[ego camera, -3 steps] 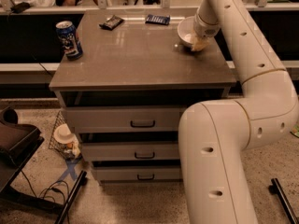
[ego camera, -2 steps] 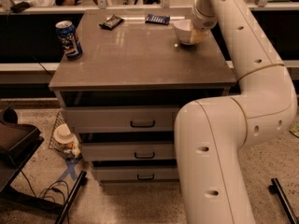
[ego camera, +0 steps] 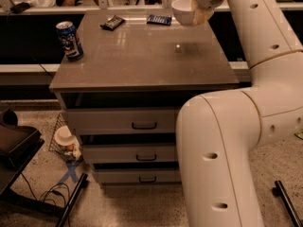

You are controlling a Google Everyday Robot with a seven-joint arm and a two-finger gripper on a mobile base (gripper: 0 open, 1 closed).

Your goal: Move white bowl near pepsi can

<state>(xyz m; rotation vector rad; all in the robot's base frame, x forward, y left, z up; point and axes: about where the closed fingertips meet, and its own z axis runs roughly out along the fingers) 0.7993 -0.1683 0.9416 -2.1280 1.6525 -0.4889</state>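
The white bowl (ego camera: 183, 11) is held up in the air over the far right part of the grey cabinet top (ego camera: 142, 56), its shadow on the top below it. My gripper (ego camera: 201, 11) is shut on the bowl's right rim. The pepsi can (ego camera: 69, 40), blue with a silver top, stands upright near the left edge of the top, far to the left of the bowl.
Two flat dark snack packets (ego camera: 112, 22) (ego camera: 159, 19) lie at the back of the top. Below are three drawers (ego camera: 142, 124). A wire basket with a white cup-like item (ego camera: 64, 138) sits on the floor at the left. My arm (ego camera: 255, 79) fills the right side.
The bowl was resting on the top at the back right with the gripper at it. It has been lifted off the surface and now hangs above it.
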